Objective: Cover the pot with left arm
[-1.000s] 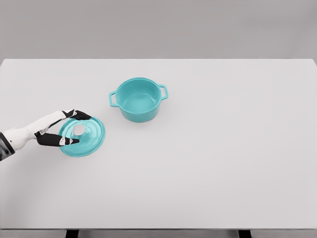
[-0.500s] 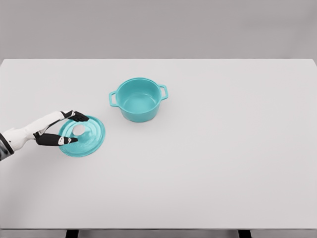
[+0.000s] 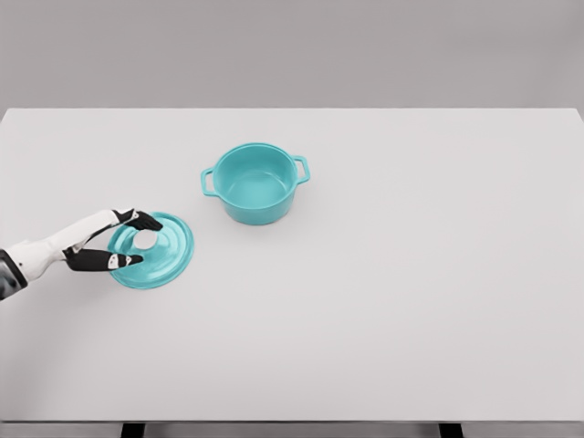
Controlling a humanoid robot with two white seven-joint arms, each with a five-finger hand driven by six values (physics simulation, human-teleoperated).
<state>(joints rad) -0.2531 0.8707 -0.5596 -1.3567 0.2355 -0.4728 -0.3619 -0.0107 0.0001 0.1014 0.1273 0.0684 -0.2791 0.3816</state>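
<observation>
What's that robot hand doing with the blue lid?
The robot's left hand is reaching in from the left, with its dark fingers on either side of the white knob on the teal lid. The lid sits on the white table, in front and to the left of the teal pot. The pot is open and looks empty, with nothing covering it yet. I can't tell if the fingers have actually gripped the knob. The other arm isn't in the picture.

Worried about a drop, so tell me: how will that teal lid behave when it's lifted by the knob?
The lid looks rigid, so it probably won't flex. Held only by its small white knob, it may tilt. The left hand brackets that knob; a smooth knob might slip.
</observation>
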